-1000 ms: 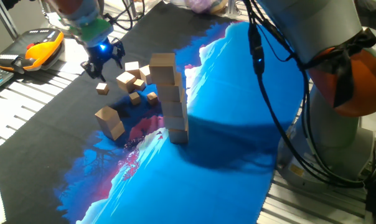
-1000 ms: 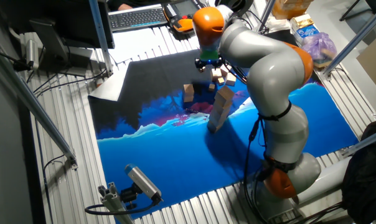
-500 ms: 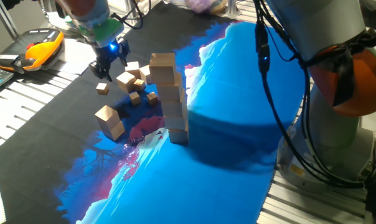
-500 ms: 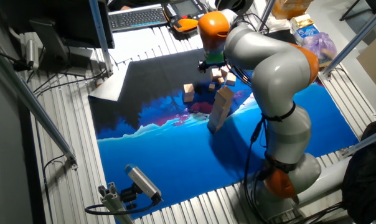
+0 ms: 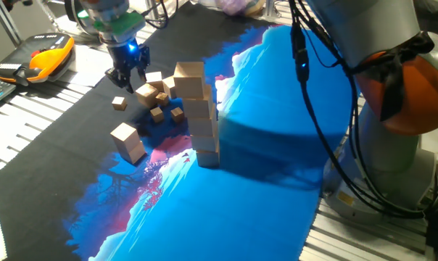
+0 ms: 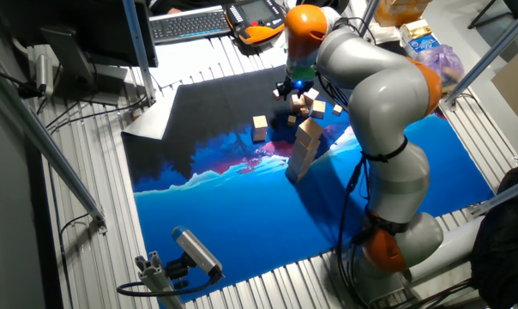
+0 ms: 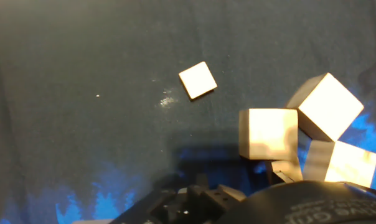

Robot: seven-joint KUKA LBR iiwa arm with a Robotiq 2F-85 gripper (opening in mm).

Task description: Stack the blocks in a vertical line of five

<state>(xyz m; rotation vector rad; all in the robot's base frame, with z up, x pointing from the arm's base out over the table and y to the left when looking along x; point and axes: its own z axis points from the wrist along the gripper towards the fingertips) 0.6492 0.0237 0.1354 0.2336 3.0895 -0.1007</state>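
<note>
A leaning tower of several tan wooden blocks (image 5: 203, 119) stands at the edge of the blue print; it also shows in the other fixed view (image 6: 304, 148). Loose small blocks (image 5: 156, 93) lie in a cluster left of it. One small block (image 5: 118, 103) lies alone on the black cloth and shows in the hand view (image 7: 197, 80). My gripper (image 5: 127, 78) hovers open and empty just left of the cluster, above the cloth; it also shows in the other fixed view (image 6: 286, 91). The hand view has cluster blocks (image 7: 267, 132) at right.
A pair of stacked wooden cubes (image 5: 128, 141) stands near the front left of the tower. An orange and black pendant (image 5: 45, 58) lies at the table's left edge. A keyboard (image 6: 190, 23) sits beyond the cloth. The arm's cables (image 5: 328, 138) hang over the blue mat.
My gripper has moved right and slightly away from the lone small block, toward the cluster of loose blocks. The blocks and the tower have not moved.
</note>
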